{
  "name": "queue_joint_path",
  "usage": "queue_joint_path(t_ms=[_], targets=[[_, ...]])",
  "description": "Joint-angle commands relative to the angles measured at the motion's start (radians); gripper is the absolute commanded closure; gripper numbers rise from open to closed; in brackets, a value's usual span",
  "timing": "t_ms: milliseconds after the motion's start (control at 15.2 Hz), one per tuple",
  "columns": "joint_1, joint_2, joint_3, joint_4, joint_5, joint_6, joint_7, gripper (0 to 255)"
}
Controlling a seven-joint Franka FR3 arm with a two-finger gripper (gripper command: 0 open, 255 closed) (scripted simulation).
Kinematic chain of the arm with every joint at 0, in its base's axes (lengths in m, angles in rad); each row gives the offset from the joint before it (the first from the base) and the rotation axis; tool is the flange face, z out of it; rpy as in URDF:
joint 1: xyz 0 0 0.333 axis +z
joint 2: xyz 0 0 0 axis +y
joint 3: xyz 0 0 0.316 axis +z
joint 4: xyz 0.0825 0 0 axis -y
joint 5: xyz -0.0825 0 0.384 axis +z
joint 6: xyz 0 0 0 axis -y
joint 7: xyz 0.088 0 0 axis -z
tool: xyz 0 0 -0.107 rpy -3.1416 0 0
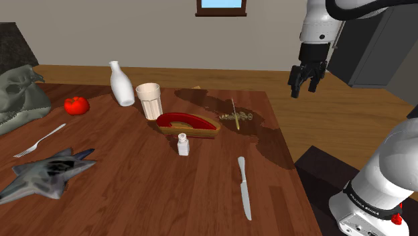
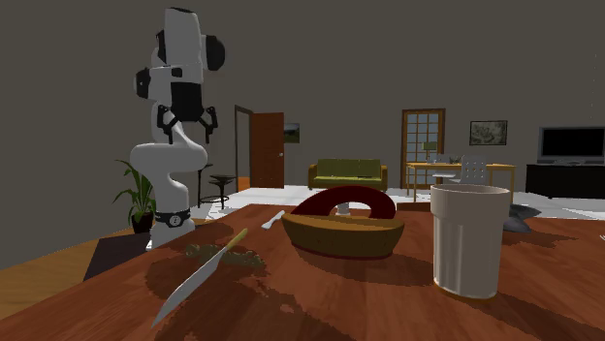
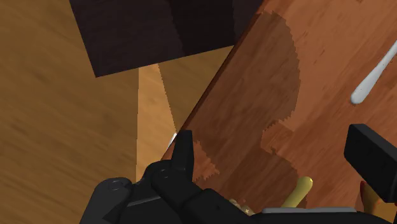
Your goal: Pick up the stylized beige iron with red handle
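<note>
Shoulder view: your gripper (image 1: 305, 88) hangs spread, holding nothing, over the table's (image 1: 134, 201) edge; the iron (image 1: 189, 125) lies at its eight o'clock (beside the cup (image 1: 149, 100)). Second exterior view: iron at gripper's four o'clock. Wrist view: fingers (image 3: 184, 149) apart.

The iron (image 1: 189, 126) has a tan, boat-shaped body with a red arched handle running along its top. It rests flat on its sole, handle upward, on the wooden table (image 1: 134, 194). It sits well apart from the gripper (image 1: 305, 84), lower than it and toward the shoulder view's left.
</note>
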Motion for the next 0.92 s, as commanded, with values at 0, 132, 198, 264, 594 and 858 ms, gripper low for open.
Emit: queue_joint_path(t_ms=[0, 132, 198, 264, 594, 858], targets=[[0.000, 0.000, 0.000, 0.000, 0.000, 0.000, 0.000, 0], [0.020, 0.078, 0.013, 0.035, -0.005, 0.046, -0.028, 0], [0.029, 0.117, 0.020, 0.055, -0.008, 0.067, -0.041, 0], [0.039, 0.155, 0.028, 0.075, -0.011, 0.087, -0.054, 0], [0.080, 0.342, 0.068, 0.188, -0.032, 0.168, -0.113, 0], [0.109, 0.485, 0.103, 0.292, -0.059, 0.214, -0.152, 0]])
